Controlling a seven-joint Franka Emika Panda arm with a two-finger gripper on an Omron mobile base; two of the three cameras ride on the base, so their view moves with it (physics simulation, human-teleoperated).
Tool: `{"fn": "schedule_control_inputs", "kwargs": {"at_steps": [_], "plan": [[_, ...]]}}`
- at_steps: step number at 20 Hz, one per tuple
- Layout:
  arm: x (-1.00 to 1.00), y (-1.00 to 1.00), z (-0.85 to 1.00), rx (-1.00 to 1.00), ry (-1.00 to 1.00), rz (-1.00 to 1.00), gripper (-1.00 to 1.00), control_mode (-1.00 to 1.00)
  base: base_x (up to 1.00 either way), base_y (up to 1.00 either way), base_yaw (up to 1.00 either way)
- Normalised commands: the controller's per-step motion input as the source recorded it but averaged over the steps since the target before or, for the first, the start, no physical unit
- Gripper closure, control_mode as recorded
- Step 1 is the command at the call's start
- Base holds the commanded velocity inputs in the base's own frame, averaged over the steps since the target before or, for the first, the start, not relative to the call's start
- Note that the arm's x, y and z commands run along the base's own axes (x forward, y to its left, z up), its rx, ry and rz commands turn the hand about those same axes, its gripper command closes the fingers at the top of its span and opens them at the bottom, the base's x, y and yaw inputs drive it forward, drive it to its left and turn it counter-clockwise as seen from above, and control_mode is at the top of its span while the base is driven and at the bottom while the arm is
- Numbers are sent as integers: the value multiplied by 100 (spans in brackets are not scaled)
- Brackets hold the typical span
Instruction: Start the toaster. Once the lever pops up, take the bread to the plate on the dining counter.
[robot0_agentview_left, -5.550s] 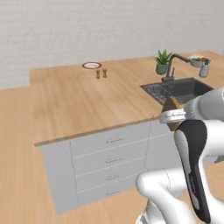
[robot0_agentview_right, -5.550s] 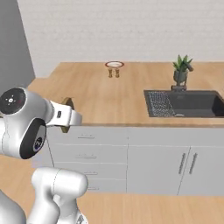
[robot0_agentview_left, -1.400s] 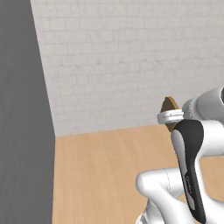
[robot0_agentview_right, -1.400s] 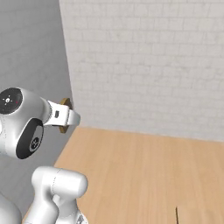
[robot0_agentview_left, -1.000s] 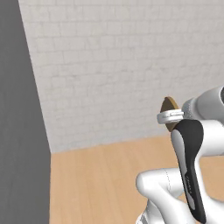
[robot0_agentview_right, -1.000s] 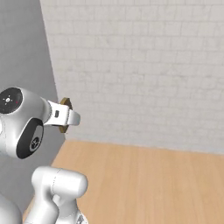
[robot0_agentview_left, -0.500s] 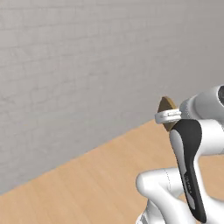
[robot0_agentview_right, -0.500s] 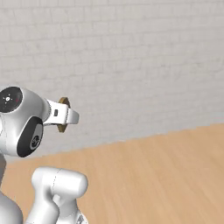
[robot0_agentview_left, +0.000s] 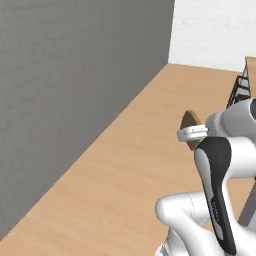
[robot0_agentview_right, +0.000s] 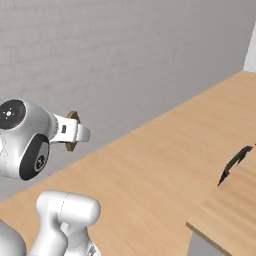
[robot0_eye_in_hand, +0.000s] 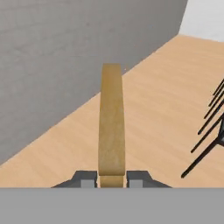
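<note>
Wooden floor (robot0_agentview_left: 125, 165) beside grey wall (robot0_agentview_left: 65, 85); gripper (robot0_eye_in_hand: 112, 178) clamped on bread (robot0_eye_in_hand: 111, 122)

Glossy white rounded arm links, black joint panels, round grey joint cap, small dark fingers (robot0_eye_in_hand: 85, 178)

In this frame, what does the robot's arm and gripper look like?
The arm is glossy white with rounded, bulbous links and a black panel along one segment. In the right base view, a round dark joint cap carries small white marks. The gripper ends in two small dark grey, blocky finger tips.
</note>
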Motion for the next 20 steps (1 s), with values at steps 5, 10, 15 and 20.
{"fn": "schedule_control_inputs", "kwargs": {"at_steps": [5, 10, 15, 20], "plan": [[0, 0, 0, 0, 0, 0, 100, 100, 34, 22, -78], [0, 0, 0, 0, 0, 0, 100, 100, 42, 28, -75], [0, 0, 0, 0, 0, 0, 100, 100, 77, 49, -63], [0, 0, 0, 0, 0, 0, 100, 100, 84, 68, -61]]}}
